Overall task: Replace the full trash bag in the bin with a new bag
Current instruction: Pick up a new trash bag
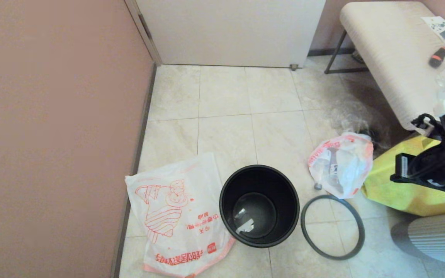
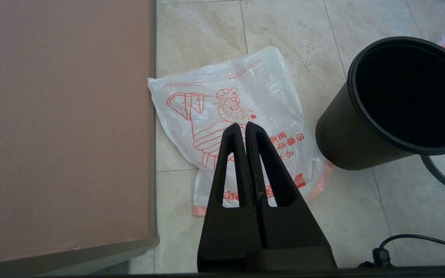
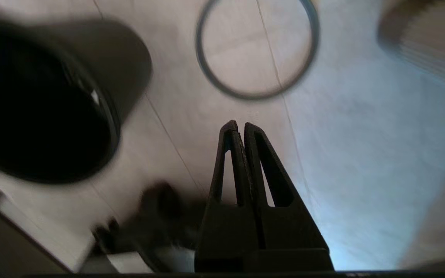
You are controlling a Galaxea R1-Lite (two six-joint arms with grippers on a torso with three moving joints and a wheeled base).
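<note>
The black bin [image 1: 259, 235] stands upright on the tiled floor, with only a few pale scraps on its bottom. Its grey hoop rim [image 1: 302, 224] lies flat on the floor just to the right. The new bag [image 1: 176, 216], flat with a red figure drawing, lies left of the bin. The full trash bag [image 1: 342, 164] rests behind the hoop, against a yellow tote. My left gripper [image 2: 242, 125] hangs shut and empty above the new bag [image 2: 245, 85]. My right gripper [image 3: 238, 124] is shut and empty, high over the floor near the hoop [image 3: 253, 95] and bin [image 3: 129, 65].
A pink wall [image 1: 52, 135] runs along the left, close to the new bag. The yellow tote [image 1: 408, 197] and a cushioned bench [image 1: 392, 58] fill the right side, where my right arm [image 1: 435, 166] hangs. A white door [image 1: 230, 31] closes the back.
</note>
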